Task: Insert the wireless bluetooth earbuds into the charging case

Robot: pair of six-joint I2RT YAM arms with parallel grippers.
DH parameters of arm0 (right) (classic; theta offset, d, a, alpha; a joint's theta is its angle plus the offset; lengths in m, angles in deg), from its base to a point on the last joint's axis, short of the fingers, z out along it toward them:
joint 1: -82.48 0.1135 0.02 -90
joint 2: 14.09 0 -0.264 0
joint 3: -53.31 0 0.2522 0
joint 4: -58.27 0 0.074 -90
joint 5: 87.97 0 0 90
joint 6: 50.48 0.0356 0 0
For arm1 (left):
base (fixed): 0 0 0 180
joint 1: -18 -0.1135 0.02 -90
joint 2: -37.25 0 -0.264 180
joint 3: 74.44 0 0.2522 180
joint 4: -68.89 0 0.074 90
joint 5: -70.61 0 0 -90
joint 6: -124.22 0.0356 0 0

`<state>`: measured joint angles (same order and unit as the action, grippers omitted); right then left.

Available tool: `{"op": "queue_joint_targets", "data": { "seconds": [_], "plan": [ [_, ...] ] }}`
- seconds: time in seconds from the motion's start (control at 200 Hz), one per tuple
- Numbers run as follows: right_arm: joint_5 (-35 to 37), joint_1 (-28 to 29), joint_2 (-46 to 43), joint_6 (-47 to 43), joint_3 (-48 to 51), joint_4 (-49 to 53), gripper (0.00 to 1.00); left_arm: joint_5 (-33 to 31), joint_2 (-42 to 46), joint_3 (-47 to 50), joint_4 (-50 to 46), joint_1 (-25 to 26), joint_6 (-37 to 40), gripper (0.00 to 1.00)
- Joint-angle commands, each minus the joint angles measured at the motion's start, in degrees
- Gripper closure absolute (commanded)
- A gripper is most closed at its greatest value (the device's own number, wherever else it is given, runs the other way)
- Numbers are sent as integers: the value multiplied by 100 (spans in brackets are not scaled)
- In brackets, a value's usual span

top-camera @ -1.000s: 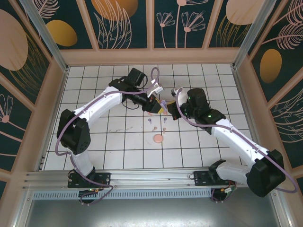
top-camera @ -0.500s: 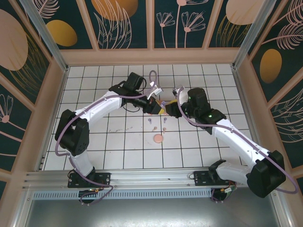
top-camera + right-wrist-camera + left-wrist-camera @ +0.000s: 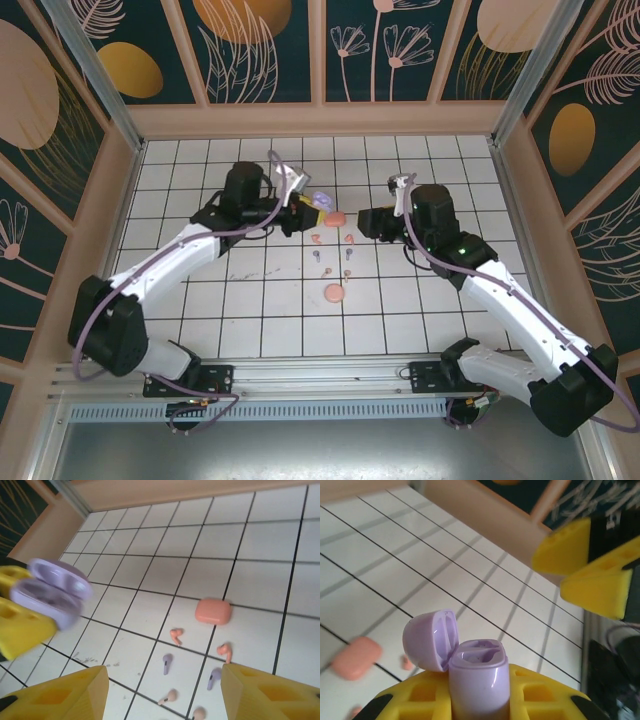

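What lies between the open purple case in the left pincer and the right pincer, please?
A salmon-pink case lies between the purple case and the right pincer, per the top view.

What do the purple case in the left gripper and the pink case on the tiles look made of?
Purple case: likely hard moulded plastic with a glossy finish, since bright highlights sit on its open lid and rounded body. Pink case: probably similar plastic, but it looks duller, closer to satin, with soft shading and no sharp glint. It is slightly blurred, so I'm less sure.
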<state>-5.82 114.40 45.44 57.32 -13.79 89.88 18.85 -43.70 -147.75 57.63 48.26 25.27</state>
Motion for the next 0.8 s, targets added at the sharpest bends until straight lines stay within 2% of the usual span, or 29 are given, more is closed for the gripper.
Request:
{"op": "queue_joint_targets", "data": {
  "seconds": [0.0,0.13,0.33,0.525,0.646,0.791],
  "plan": [
    [223,-19,77,819,-124,443,39,-820,514,346,1199,-2,-320,100],
    [274,103,280,1256,-25,435,39,-1552,961,1063,1950,5,-265,100],
    [475,596,1016,1672,-15,319,39,-2018,1313,2134,3393,5,-34,100],
    [762,1096,2066,1664,-468,376,40,-2572,1591,3368,5496,1,87,100],
    [847,1219,2602,1681,-816,465,41,-2834,1697,3589,5674,5,173,100],
    [896,1289,3242,1614,-1332,682,42,-2949,1654,3902,6409,5,-11,100]
  ]
}}
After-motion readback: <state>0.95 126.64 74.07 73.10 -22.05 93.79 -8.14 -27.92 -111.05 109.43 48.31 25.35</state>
